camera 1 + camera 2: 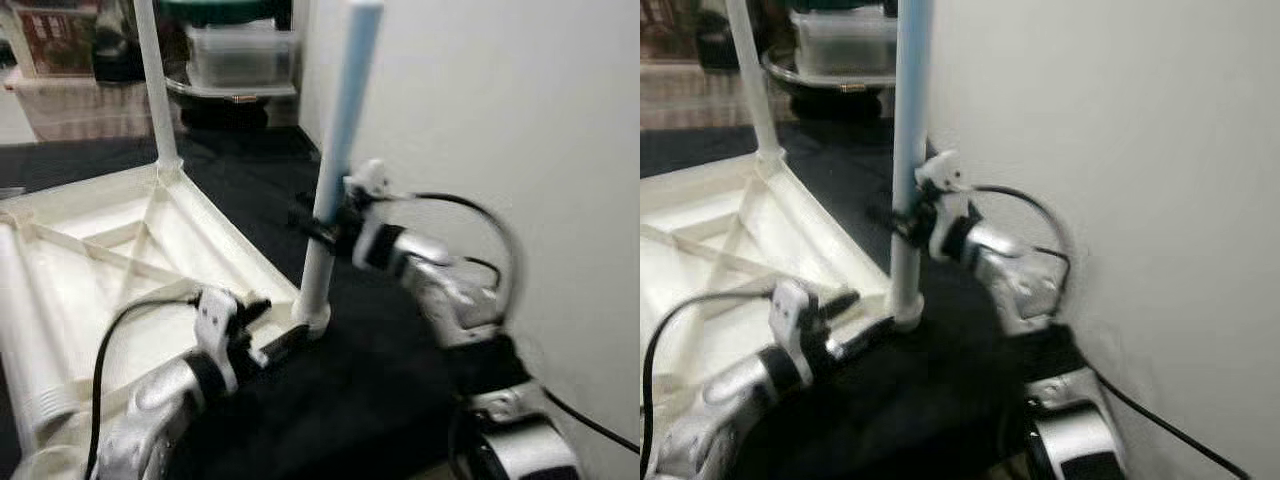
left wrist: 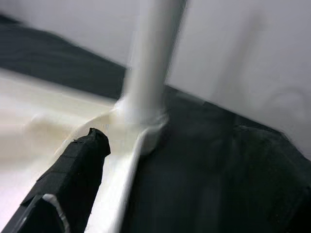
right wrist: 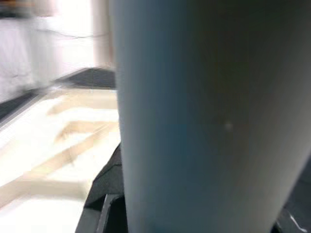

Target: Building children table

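Note:
A white children's table [image 1: 225, 235] lies upside down on a black mat [image 1: 350, 400]. One leg [image 1: 152, 80] stands up at its far corner. A pale blue-white leg [image 1: 338, 140] stands upright in the near corner socket [image 1: 312, 316]. My right gripper [image 1: 325, 232] is shut on this leg about halfway up; in the right wrist view the leg [image 3: 204, 116] sits close against the camera. My left gripper [image 1: 272, 325] is low at the same corner, open, with its fingers [image 2: 73, 170] beside the table's rim just short of the socket [image 2: 146, 126].
A white wall [image 1: 500, 100] rises close on the right, right behind my right arm. At the back, a clear plastic box [image 1: 240, 55] sits on a low round shelf, with more clutter [image 1: 60, 60] to its left.

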Motion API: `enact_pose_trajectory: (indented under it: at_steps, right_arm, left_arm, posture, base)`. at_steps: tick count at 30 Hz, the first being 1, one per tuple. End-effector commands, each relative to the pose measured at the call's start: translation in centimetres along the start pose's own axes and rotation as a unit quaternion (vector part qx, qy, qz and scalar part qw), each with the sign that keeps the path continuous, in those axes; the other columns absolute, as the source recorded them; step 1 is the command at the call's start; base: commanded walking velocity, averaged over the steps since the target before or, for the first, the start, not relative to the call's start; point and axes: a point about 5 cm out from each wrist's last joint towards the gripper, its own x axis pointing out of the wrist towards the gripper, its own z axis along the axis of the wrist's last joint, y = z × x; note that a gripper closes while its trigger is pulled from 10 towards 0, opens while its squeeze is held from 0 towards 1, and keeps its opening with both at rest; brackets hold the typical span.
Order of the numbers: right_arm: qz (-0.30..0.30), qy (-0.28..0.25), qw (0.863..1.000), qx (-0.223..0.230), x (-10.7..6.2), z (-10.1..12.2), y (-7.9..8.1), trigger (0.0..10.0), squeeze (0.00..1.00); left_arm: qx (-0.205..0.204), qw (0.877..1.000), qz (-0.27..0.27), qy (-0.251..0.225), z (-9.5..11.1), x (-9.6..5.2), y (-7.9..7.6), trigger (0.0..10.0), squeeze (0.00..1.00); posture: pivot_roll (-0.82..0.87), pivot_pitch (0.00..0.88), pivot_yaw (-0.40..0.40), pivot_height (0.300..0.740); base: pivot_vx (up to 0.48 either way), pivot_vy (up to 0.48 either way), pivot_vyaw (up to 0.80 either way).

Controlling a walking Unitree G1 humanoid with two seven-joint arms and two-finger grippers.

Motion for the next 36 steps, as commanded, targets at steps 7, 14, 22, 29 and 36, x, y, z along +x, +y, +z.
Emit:
enact_pose_trajectory:
  at_steps: [7,14,22,29,36]
  right_arm:
    - [0.057,0.039,0.997,0.042,-1.9,-3.5,3.2,10.0,0.04]
    - [0.297,-0.093,0.949,0.046,-4.2,1.7,3.8,10.0,0.00]
    - [0.462,-0.130,0.877,0.015,-7.4,3.4,5.1,4.0,0.00]
    - [0.458,-0.077,0.886,-0.002,-7.0,1.0,5.1,0.0,0.00]
    - [0.000,0.096,0.995,-0.016,-1.9,-4.6,1.1,0.0,0.00]
  left_arm:
    - [-0.004,1.000,0.003,0.006,-0.3,-0.4,0.0,10.0,0.00]
    - [-0.004,1.000,-0.003,0.008,-0.3,-0.3,0.1,10.0,0.00]
    - [-0.001,1.000,0.012,0.015,-0.4,-1.1,0.5,10.0,0.00]
    - [-0.001,1.000,0.021,0.016,-0.4,-1.5,0.6,10.0,0.00]
    - [-0.003,1.000,0.019,0.018,-0.5,-1.5,0.4,10.0,0.00]
  posture:
    - [0.02,0.000,-0.128,0.740]
    - [0.02,0.000,-0.124,0.740]
    - [0.03,0.000,-0.137,0.740]
    - [0.05,0.000,-0.145,0.740]
    - [0.04,0.000,-0.134,0.740]
  base:
    - [0.000,0.000,0.00]
    - [0.000,0.000,0.00]
    - [0.000,0.000,0.00]
    - [0.000,0.000,0.00]
    - [0.000,0.000,0.00]
